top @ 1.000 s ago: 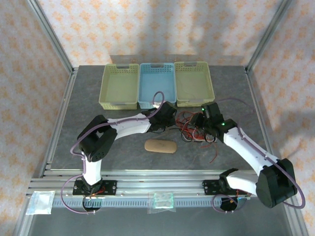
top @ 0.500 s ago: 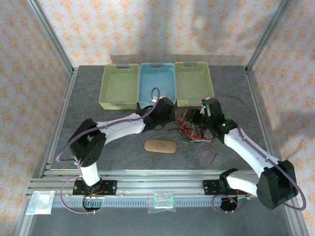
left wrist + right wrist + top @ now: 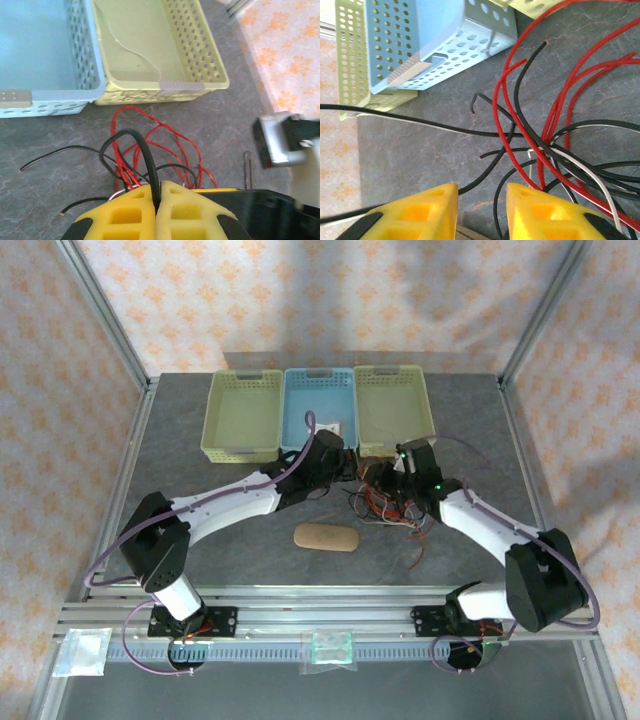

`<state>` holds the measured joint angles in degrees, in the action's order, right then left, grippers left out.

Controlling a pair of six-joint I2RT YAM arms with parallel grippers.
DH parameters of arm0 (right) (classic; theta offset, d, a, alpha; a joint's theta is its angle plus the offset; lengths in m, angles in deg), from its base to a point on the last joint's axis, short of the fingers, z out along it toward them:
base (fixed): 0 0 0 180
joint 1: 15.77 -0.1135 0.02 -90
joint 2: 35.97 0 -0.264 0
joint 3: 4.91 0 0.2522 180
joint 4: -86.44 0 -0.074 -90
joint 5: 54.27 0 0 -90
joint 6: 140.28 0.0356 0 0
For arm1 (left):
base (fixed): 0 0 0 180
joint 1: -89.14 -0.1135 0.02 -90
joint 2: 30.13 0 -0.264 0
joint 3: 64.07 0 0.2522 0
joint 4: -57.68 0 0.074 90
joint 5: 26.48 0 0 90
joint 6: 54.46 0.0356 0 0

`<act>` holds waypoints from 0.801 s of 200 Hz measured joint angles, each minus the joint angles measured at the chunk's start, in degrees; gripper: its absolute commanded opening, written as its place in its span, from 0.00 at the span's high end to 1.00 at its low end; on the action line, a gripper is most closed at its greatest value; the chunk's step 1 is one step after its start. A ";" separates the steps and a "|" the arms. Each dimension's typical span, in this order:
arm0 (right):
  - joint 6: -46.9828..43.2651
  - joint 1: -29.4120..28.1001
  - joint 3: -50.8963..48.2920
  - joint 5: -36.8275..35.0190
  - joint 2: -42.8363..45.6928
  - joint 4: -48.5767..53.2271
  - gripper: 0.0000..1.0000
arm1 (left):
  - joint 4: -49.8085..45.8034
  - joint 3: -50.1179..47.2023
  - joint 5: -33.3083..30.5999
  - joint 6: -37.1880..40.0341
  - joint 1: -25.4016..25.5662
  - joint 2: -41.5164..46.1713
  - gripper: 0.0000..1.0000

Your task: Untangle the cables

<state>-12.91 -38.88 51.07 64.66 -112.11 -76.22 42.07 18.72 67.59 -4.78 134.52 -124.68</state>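
Observation:
The cables point(image 3: 388, 504) lie in a tangle of red, black and white strands on the grey table, in front of the baskets. My left gripper point(image 3: 345, 468) is at the tangle's left edge. In the left wrist view it point(image 3: 160, 186) is shut on a black cable point(image 3: 144, 150) that loops up out of the red strands point(image 3: 172, 142). My right gripper point(image 3: 386, 478) hangs over the far side of the tangle. Seen from the right wrist it point(image 3: 481, 192) stands open, with black strands point(image 3: 520, 175) passing under the gap and red cables point(image 3: 555, 100) to the right. A thin white cable point(image 3: 135, 50) lies in the green basket.
Three baskets stand in a row at the back: yellow-green point(image 3: 240, 453), blue point(image 3: 318, 373) and green point(image 3: 392, 370). A tan oval pad point(image 3: 326, 537) lies in front of the tangle. One red strand point(image 3: 425, 548) trails toward the front edge.
The left arm has lifted higher, and its gripper has shut on the black cable. The right gripper has moved back and left over the tangle, its jaws narrowing.

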 measured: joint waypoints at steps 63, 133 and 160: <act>1.18 0.00 0.68 -2.03 -7.30 -0.52 0.72 | 3.34 -1.99 4.20 3.85 0.00 4.55 1.00; 1.62 0.00 2.05 -11.72 -8.17 4.50 0.74 | 1.55 -0.79 6.25 9.46 0.00 10.27 1.00; 1.55 0.00 2.05 -13.99 -6.71 7.04 0.73 | -1.57 1.38 6.03 11.87 0.00 12.61 1.00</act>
<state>-11.36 -38.88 53.12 50.67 -118.82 -69.18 40.50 20.10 73.62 7.09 134.52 -112.06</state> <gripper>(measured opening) 0.264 0.048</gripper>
